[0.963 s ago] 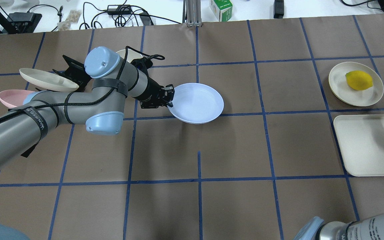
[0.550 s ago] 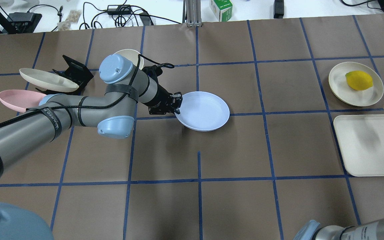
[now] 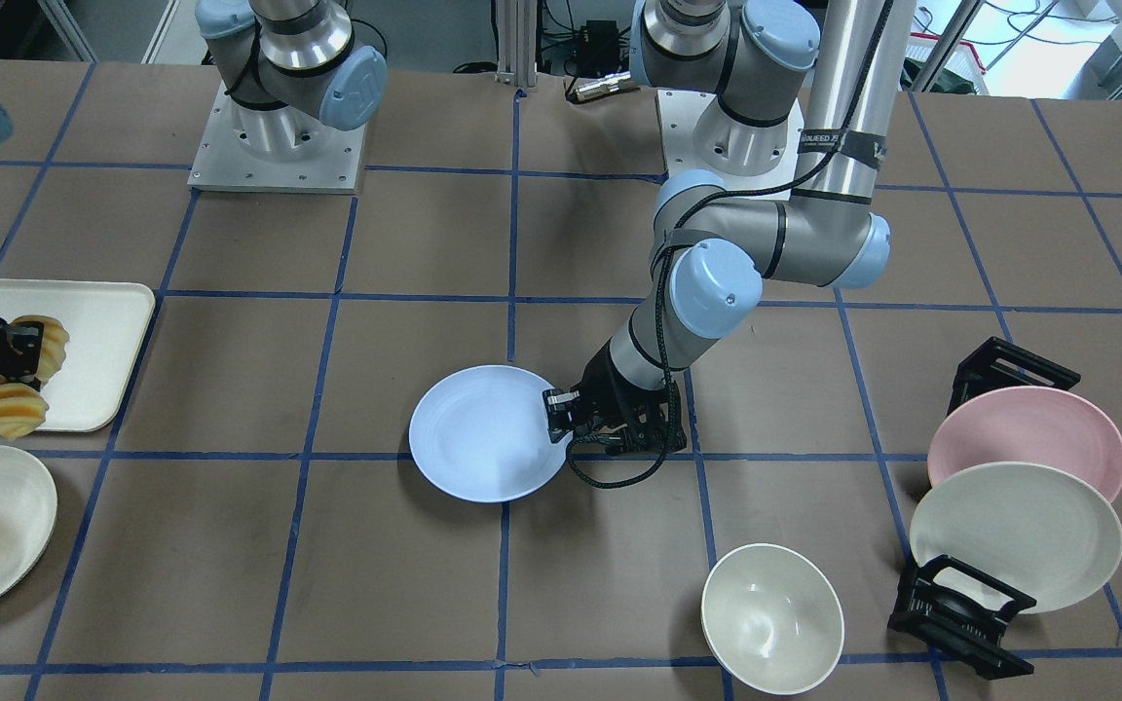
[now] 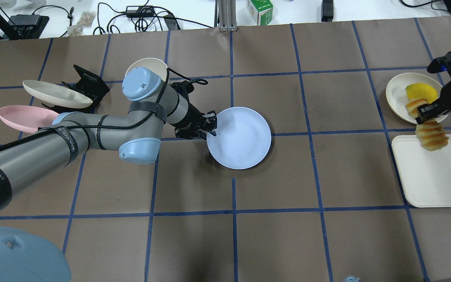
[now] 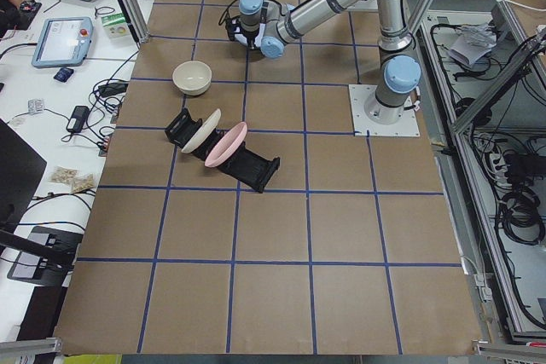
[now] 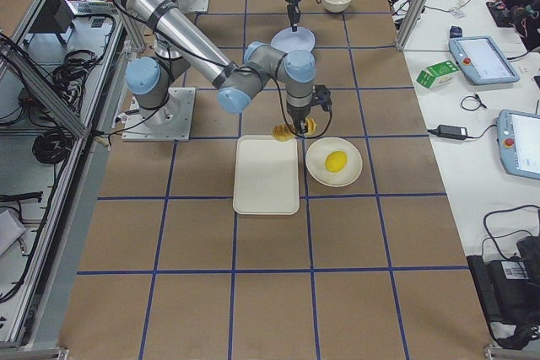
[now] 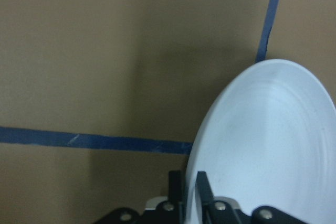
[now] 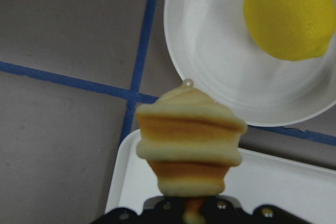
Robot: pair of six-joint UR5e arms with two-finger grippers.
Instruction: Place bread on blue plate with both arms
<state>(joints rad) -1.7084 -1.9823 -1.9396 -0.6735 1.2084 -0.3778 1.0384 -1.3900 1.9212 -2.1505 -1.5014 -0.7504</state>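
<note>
The ridged golden bread is hanging over the table's right end, clamped mid-length by the right gripper. The pale blue plate is lying mid-table, the left gripper pinching its rim.

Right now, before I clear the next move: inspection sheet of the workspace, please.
Surface: brown table, blue tape grid.
Job's things: blue plate mid-table, empty; bread held over the tray corner.
Clutter: lemon on a small cream plate; empty bowl; pink plate and cream-white plate propped in black racks.
Grippers: left gripper shut on the blue plate's rim; right gripper shut on the bread.
Cables: black cable strapped along the left arm, looped at its wrist.
Surroundings: green carton, charger, tablets beyond the table's edges.
</note>
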